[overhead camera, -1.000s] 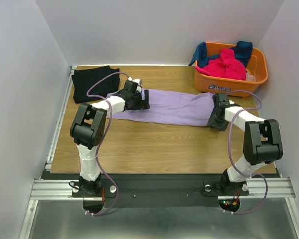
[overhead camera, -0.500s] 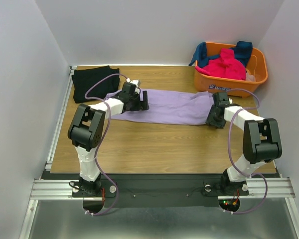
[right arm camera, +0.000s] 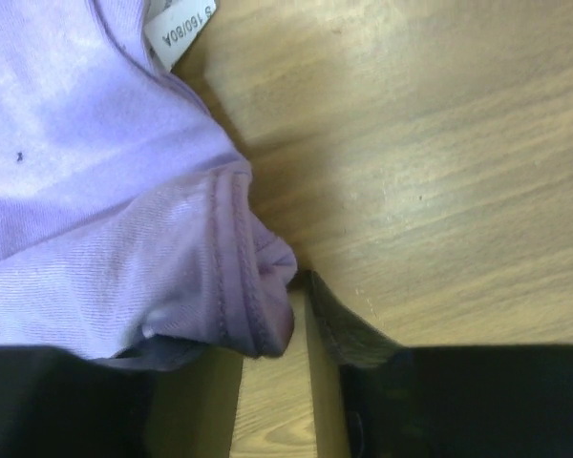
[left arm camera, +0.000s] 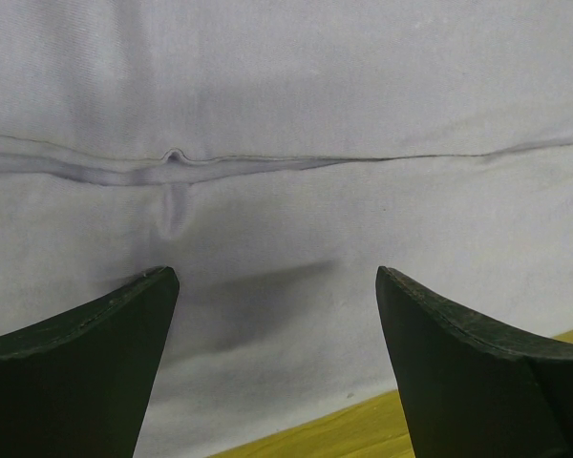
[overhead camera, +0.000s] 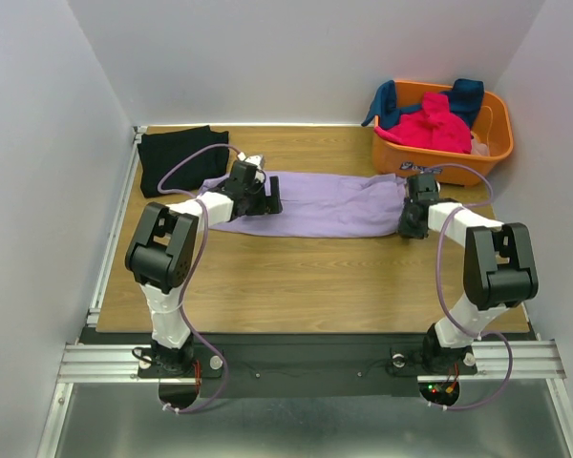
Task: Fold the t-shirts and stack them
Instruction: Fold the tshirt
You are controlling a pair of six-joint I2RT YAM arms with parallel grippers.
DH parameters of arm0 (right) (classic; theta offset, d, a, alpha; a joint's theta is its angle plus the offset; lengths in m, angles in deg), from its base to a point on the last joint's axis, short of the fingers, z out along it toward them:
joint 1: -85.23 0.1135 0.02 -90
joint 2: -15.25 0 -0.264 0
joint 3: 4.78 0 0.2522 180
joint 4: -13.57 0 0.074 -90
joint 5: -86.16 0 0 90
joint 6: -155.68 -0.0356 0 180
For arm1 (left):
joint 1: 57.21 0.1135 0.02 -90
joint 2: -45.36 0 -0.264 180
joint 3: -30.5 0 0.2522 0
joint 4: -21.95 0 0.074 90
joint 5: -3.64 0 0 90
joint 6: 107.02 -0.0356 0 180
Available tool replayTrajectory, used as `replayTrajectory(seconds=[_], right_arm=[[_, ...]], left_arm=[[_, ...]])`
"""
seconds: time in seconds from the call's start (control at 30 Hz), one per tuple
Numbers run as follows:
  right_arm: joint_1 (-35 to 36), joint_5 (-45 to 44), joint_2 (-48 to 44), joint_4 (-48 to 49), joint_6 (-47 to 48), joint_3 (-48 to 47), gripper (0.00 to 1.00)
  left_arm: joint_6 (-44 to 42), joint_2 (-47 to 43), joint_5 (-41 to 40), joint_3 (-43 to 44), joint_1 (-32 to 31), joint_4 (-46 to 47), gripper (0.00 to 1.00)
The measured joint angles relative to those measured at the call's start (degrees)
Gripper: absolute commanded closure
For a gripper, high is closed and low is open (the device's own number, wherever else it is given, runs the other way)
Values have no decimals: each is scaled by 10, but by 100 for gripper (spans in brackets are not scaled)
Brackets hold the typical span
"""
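The lavender-purple t-shirt [overhead camera: 329,202] lies as a long folded strip across the middle of the wooden table [overhead camera: 306,277]. My left gripper [overhead camera: 265,202] is open just above its left part; in the left wrist view the fingers [left arm camera: 95,334] stand wide apart over smooth cloth [left arm camera: 286,114] with a seam. My right gripper [overhead camera: 409,225] is at the strip's right end, jaws apart. There the hem [right arm camera: 239,286] drapes over the left finger, and wood shows in the gap. A folded black t-shirt [overhead camera: 180,157] lies at the back left.
An orange basket [overhead camera: 439,164] stands at the back right, holding the hot-pink t-shirt [overhead camera: 435,126] and the dark teal-blue one [overhead camera: 466,95]. A white size label [right arm camera: 177,29] shows on the lavender cloth. White walls close off the left, back and right.
The right gripper has moved a little toward the back of the table. The right end of the lavender strip has shifted back with the right gripper.
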Motion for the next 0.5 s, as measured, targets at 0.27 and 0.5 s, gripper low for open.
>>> replayTrajectory(seconds=[0.27, 0.5], right_arm=[[-1, -8, 16, 20, 23, -17, 100], [-9, -39, 2, 50, 58, -7, 100]], left_arm=[[4, -9, 1, -14, 9, 7, 3], [6, -11, 4, -17, 11, 9, 4]])
